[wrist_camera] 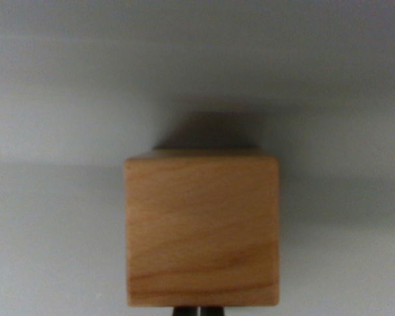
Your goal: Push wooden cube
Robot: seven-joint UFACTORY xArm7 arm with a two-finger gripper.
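The end effector (197,311) is showing only as two dark tips at the bottom edge, apparently pressed together with a thin gap, sitting just beside the wooden cube (201,230). The cube is resting on the pale tabletop (52,250), filling the centre. It is likely handling as rigid, light and smooth-sliding; contact low and centred on its near face is limiting rotation.

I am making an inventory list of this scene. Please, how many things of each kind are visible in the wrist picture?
Wooden cube: 1
Gripper, only the dark fingertips showing at the bottom edge: 1
Pale grey surface under the cube: 1
Total: 3
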